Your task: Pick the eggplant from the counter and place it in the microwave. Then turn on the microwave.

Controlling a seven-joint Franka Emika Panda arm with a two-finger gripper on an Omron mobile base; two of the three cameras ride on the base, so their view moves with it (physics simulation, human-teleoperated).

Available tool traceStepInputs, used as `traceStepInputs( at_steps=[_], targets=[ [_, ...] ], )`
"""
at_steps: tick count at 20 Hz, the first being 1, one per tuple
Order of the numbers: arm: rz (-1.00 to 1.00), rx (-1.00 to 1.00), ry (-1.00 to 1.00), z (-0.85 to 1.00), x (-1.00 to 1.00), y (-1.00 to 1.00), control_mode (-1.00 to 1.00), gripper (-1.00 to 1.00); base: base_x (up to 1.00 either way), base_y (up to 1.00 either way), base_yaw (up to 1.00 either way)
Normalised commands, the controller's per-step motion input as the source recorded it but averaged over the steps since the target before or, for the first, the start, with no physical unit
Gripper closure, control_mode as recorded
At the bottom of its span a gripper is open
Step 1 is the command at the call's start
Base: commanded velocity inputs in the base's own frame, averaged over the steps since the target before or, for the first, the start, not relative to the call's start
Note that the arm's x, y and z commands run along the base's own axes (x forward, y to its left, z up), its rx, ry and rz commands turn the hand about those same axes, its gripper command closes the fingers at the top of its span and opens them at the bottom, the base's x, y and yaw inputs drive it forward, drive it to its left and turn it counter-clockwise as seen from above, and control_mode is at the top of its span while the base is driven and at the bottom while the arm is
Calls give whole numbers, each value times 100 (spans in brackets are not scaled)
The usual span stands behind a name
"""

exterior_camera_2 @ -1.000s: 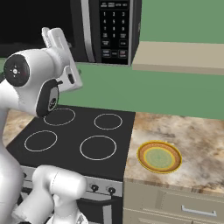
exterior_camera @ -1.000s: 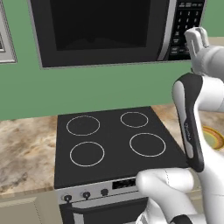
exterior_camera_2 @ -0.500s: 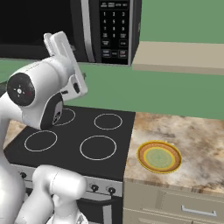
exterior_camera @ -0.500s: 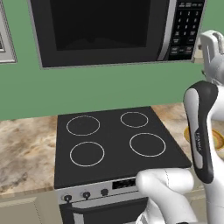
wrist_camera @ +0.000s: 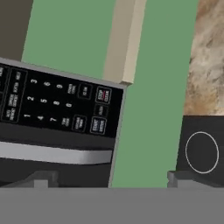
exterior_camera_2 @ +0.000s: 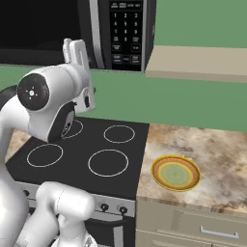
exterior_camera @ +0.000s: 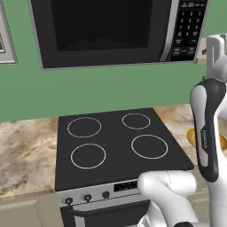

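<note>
**A:** so from the hand view the gripper (wrist_camera: 107,180) has its two tips spread wide apart with nothing between them, pointing at the microwave (wrist_camera: 52,113) keypad (wrist_camera: 57,105). You can read the button rows there, way clearer than from either base camera.

**B:** yeah, and the right base view gives you stuff the left one barely has: the yellow-rimmed green plate (exterior_camera_2: 175,172) sitting on the counter (exterior_camera_2: 212,154), just right of the stove top (exterior_camera_2: 91,149), plus a beige shelf (exterior_camera_2: 198,62) on the green wall (exterior_camera_2: 193,103).

**A:** left base view mostly shows the microwave's dark door (exterior_camera: 102,26) and all four stove rings. Only a sliver of the plate behind the arm.

**B:** where's the eggplant though?

**A:** can't tell. It isn't visible on the counter in any shot, and the door glass is too dark to see through.
</note>
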Motion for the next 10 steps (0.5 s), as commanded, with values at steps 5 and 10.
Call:
traceStepInputs(
  at_steps=[5,10],
  targets=[
    [5,28,10,-15,0,-3,-100,-100,0,0,0],
    [6,21,10,-25,0,-4,-100,-100,0,0,0]
  ],
)
